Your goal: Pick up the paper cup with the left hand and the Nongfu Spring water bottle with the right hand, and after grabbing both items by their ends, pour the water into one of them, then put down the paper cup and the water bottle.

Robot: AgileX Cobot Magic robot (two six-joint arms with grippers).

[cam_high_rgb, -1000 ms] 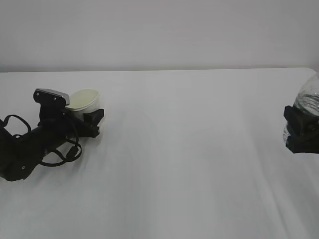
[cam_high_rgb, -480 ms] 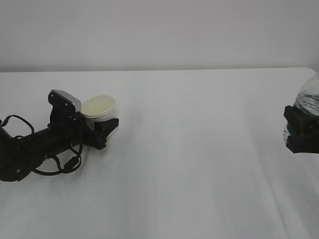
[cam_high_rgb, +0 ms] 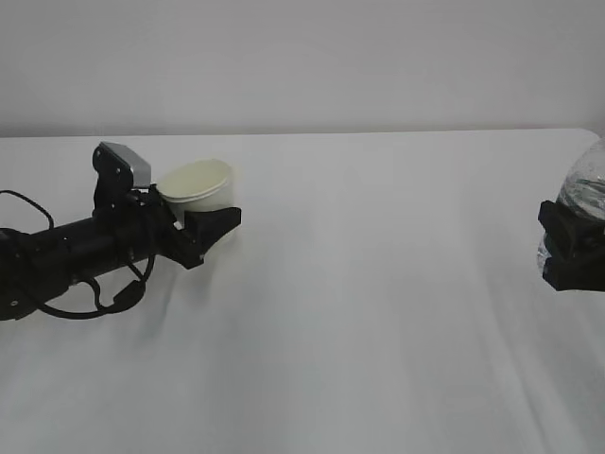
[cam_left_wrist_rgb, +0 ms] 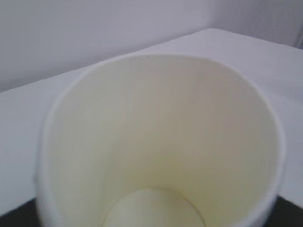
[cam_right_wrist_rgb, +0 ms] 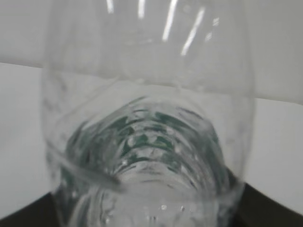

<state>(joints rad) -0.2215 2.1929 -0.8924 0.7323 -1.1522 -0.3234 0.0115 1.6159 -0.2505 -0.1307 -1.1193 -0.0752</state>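
- Here, in the exterior view, I see the left hand (cam_high_rgb: 203,230), a black arm with looped cables and a grey-silver block, reaching in from the left edge over the white table (cam_high_rgb: 378,312).
- Its two black fingers (cam_high_rgb: 216,225) are closed around the lower part of the paper cup (cam_high_rgb: 198,184), a small white tapered cup with a rolled rim and a pale cream-yellow inside; the cup's mouth tips toward the camera and slightly left.
- At the right edge I see the right hand (cam_high_rgb: 570,257), a black gripper only partly in frame, clamped on the Nongfu Spring water bottle (cam_high_rgb: 584,184), a small clear ribbed plastic bottle whose upper part rises above the gripper and is cut off by the frame.
- Cup and bottle are well apart, with bare table between them.
- In the left wrist view, I look straight into the paper cup (cam_left_wrist_rgb: 161,142): the round cream bottom shows low in the frame and the inside appears dry; dark slivers of the gripper show at the bottom corners.
- In the right wrist view, the bottle (cam_right_wrist_rgb: 147,118) fills the frame; the green of its label shows through the clear ribs, and the water (cam_right_wrist_rgb: 142,156) lies in the lower part.
- Black gripper parts flank the bottle at both lower corners.
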